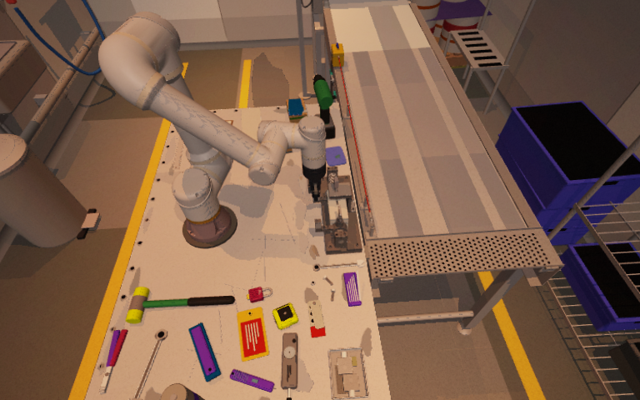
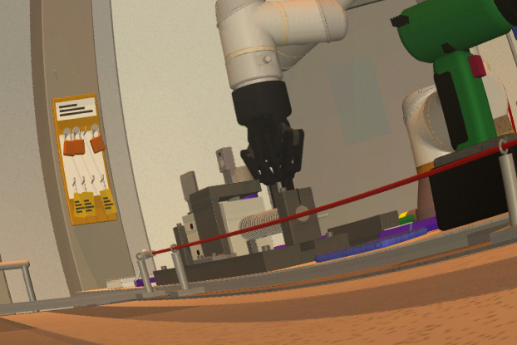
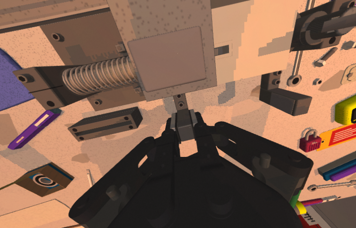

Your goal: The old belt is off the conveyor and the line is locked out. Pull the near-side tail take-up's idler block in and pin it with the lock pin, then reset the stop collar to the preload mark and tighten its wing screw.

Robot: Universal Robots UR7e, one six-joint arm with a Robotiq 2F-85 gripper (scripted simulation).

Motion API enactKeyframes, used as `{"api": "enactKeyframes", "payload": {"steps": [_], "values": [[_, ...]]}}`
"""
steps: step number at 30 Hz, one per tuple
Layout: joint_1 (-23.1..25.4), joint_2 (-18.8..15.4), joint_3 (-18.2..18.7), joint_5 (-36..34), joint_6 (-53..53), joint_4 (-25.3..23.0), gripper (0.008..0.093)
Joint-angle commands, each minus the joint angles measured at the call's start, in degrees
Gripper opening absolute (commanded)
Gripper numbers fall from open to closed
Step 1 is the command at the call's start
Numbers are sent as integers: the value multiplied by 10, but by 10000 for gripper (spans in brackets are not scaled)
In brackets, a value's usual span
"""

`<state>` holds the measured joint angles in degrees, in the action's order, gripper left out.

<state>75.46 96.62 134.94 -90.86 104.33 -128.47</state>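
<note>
A coil spring (image 3: 101, 76) runs along the take-up's rod between a dark end bracket (image 3: 37, 84) and the pale idler block (image 3: 168, 53). A small grey handle tab (image 3: 184, 128) juts from the block's near face, and my gripper (image 3: 185, 132) is clamped on this tab, directly above the take-up assembly (image 1: 336, 213) by the conveyor's near side. From the second side camera my gripper (image 2: 278, 181) reaches down beside the split collar block (image 2: 298, 218) at the spring's end. The lock pin and wing screw are not clear to me.
Blue bins (image 1: 569, 158) stand right of the conveyor (image 1: 413, 143). A green drill (image 1: 322, 94) sits behind the take-up, and a red cord (image 2: 334, 204) runs along the conveyor edge. A mallet (image 1: 175, 302), padlock (image 1: 258, 294), red tag (image 1: 252, 333) and wrench (image 1: 151, 362) lie on the near bench.
</note>
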Motion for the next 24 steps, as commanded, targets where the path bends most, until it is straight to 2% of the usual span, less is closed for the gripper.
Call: {"api": "enactKeyframes", "payload": {"steps": [1,24], "values": [[4,1,0,9,-2,1,80],[39,-5,-4,9,-37,1,80]]}}
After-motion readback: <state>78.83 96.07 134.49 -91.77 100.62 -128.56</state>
